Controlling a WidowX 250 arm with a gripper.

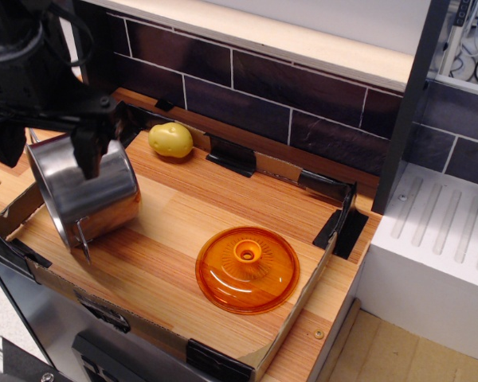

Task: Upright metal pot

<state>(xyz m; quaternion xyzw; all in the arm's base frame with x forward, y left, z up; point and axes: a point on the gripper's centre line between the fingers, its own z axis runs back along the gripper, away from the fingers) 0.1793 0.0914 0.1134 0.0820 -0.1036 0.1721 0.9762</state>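
Observation.image shows the lid (pixel 248 270) nearest the camera, orange, flat on the board and well right of the fingers. Further back and left, the pot (pixel 83 185) lies tipped on its side against the cardboard edge, mouth facing left, one wire handle hanging at its near side. The gripper (pixel 44 151) hangs over the pot's upper rim with its fingers (pixel 88 157) spread apart, one in front of the shiny wall, the other partly cut off at the frame edge; whether either touches steel I cannot tell. Risk, as I judge it: closing on the curved, slick wall could squirt the pot sideways or roll it off the board's left edge. Behind the fingers to the right sits the potato (pixel 170 140), clear of trouble.
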